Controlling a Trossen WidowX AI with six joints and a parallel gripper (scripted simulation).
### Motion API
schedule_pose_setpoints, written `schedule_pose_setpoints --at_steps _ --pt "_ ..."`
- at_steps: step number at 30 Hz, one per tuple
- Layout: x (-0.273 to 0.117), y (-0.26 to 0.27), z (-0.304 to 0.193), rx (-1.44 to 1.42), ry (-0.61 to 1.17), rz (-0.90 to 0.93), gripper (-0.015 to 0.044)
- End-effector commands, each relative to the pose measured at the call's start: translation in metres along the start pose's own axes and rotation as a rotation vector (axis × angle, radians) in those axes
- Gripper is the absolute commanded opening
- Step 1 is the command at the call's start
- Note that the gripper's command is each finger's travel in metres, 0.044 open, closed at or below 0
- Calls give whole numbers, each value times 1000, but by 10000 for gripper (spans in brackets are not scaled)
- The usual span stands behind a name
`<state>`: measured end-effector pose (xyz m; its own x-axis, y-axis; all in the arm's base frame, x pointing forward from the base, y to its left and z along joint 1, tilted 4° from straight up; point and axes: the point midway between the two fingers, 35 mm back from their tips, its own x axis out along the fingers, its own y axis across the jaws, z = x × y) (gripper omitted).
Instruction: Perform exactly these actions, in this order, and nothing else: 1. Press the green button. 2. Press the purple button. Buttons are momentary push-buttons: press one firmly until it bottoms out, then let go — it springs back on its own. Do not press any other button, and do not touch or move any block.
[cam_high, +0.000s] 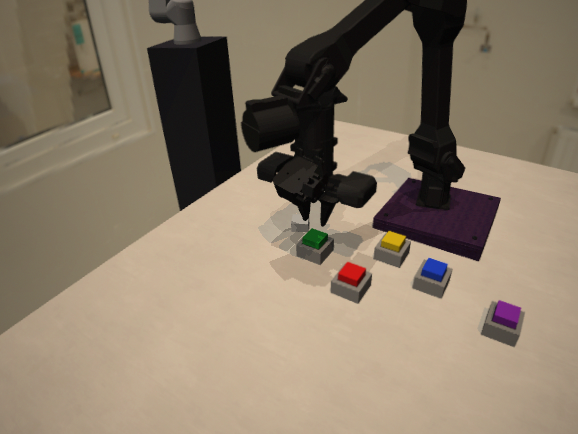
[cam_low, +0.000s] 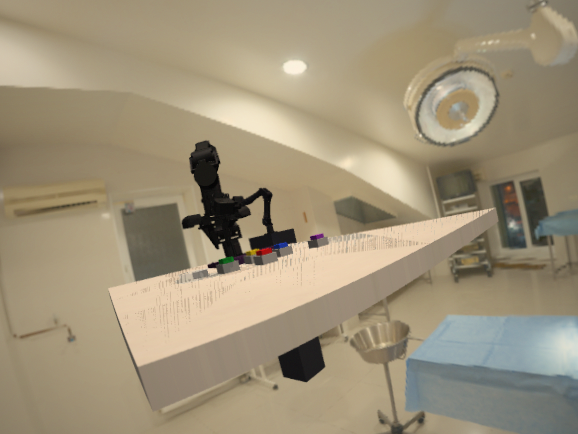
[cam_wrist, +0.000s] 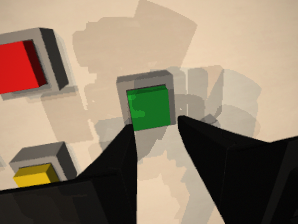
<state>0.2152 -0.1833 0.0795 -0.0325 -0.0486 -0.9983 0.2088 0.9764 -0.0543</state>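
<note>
Five buttons on the table (cam_high: 150, 320), each on a grey base: 1 green (cam_high: 315, 238), 1 red (cam_high: 352, 273), 1 yellow (cam_high: 393, 241), 1 blue (cam_high: 434, 269), 1 purple (cam_high: 506, 314). Green sits furthest left, purple furthest right & well apart from the other four.

Two arms, one on a dark purple base plate (cam_high: 440, 220). Gripper (cam_high: 315, 216) points down, just above the green btn, not touching it in top view. Wrist view: two fingers part-closed w/ a narrow gap, nothing between them; green btn (cam_wrist: 148, 107) shows just beyond the tips, red (cam_wrist: 17, 65) upper left, yellow (cam_wrist: 35, 175) lower left.

One dark pillar (cam_high: 195, 115) stands behind the table's left edge.
</note>
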Motion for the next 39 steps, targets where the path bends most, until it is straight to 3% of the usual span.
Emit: schedule_pose_setpoints --at_steps 1,39 --pt "2 0 -1 -4 4 -2 20" --pt "35 0 -1 -4 4 -2 20"
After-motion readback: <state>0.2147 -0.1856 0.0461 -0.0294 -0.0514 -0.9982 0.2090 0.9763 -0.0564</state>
